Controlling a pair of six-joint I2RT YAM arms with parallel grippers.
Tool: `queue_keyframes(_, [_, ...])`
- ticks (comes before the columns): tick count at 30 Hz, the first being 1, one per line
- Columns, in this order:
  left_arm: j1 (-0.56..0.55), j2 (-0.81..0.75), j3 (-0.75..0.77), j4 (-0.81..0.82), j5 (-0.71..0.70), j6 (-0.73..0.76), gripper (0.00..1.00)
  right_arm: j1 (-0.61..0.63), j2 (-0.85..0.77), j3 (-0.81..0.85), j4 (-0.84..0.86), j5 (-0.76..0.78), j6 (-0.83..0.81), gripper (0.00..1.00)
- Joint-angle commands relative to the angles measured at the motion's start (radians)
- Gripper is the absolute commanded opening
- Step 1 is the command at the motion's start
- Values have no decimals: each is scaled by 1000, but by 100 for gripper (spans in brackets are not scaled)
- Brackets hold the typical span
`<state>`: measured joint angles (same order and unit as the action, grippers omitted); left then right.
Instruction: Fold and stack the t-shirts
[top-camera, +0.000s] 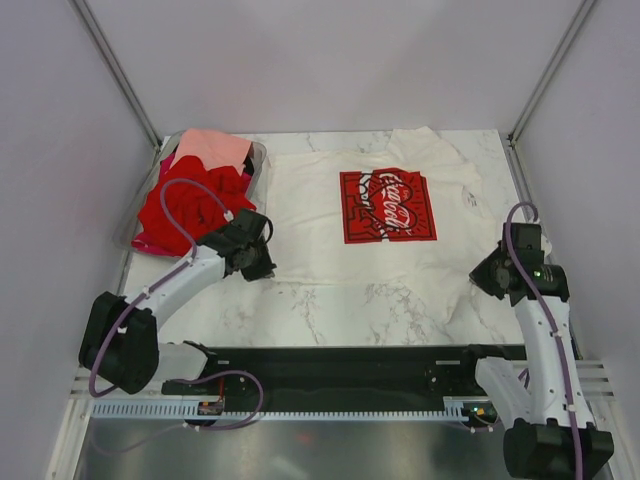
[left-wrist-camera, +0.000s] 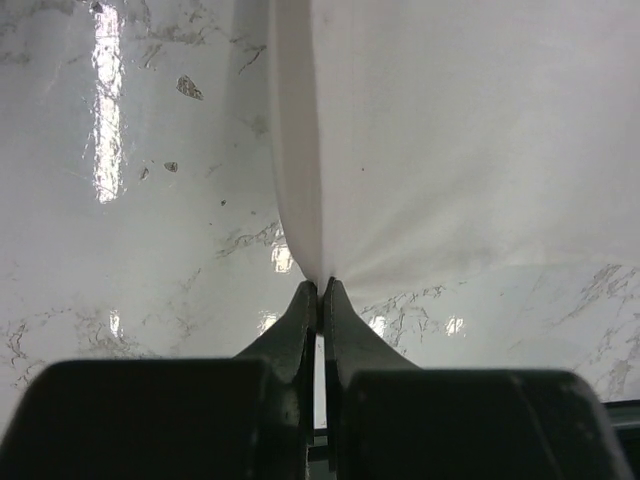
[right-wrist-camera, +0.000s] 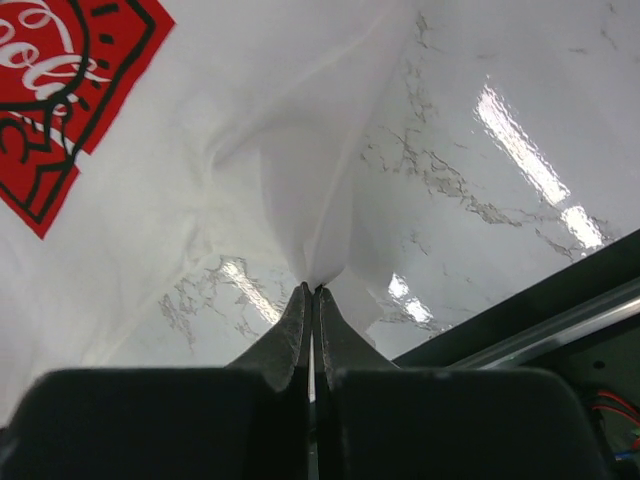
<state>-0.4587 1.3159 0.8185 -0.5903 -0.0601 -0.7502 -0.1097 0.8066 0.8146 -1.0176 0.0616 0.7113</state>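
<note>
The marble table (top-camera: 330, 315) carries the cream-white t-shirt (top-camera: 310, 225), spread flat and face up across its middle, collar toward the right and hem toward the left. At the far-left corner, bright red t-shirts (top-camera: 180, 212) lie in a loose pile, with a salmon-pink t-shirt (top-camera: 212, 148) on top of them at the far end; the pile spills out of a clear plastic bin (top-camera: 259, 160), of which only part of the rim shows. The red square Coca-Cola print (top-camera: 388, 205) sits at the centre of the cream shirt's chest. The left gripper (left-wrist-camera: 320, 290) is closed tight on the near-left hem corner of the cream-white t-shirt, cloth pinched between its fingertips. The right gripper (right-wrist-camera: 312, 290) is likewise clamped on the near sleeve, the fabric puckering into folds above the pinch.
</note>
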Motion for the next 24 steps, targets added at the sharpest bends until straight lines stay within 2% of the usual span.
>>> queue_keyframes(1, [34, -3, 80, -63, 31, 40, 2, -5, 54, 130, 59, -20, -3, 0])
queue_keyframes(7, [98, 55, 215, -97, 55, 83, 2, -5, 262, 259, 223, -134, -65, 0])
queue_keyframes(17, [209, 264, 453, -120, 140, 132, 2, -2, 712, 618, 238, -126, -151, 0])
queue_keyframes(24, [252, 397, 564, -120, 158, 150, 2, -2, 902, 819, 232, -126, -173, 0])
